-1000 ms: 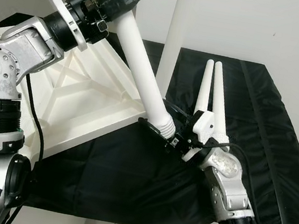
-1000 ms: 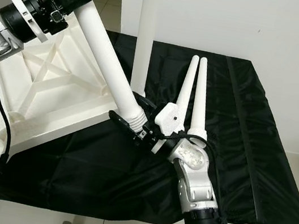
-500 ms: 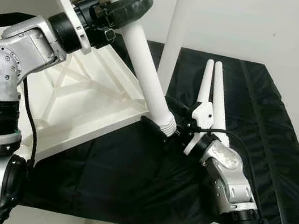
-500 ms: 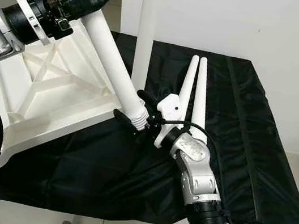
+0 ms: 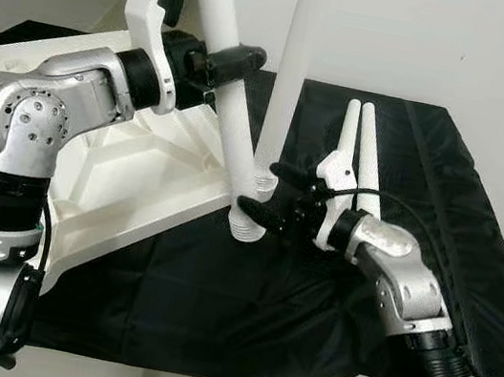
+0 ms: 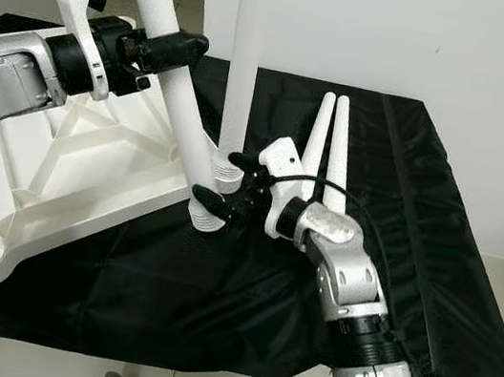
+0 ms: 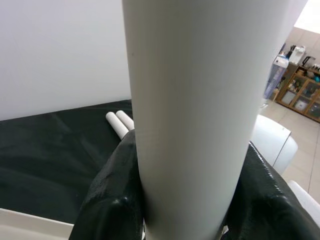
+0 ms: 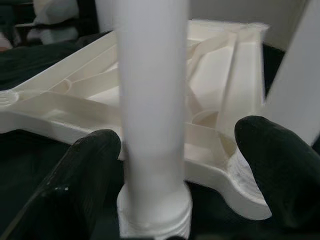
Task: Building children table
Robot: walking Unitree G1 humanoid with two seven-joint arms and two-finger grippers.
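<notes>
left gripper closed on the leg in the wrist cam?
Yes, in the left wrist view both black fingers press against opposite sides of the white table leg, with no gap showing.

A home room: tiled floor (image 7: 305, 107), wooden shelving (image 7: 296, 82) holding bottles, plain white walls (image 5: 451, 38).

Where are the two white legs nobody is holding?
In the eye views, the two loose white tapered table legs lie side by side on the black cloth, just beyond the right pincer, right of the upturned white tabletop.
</notes>
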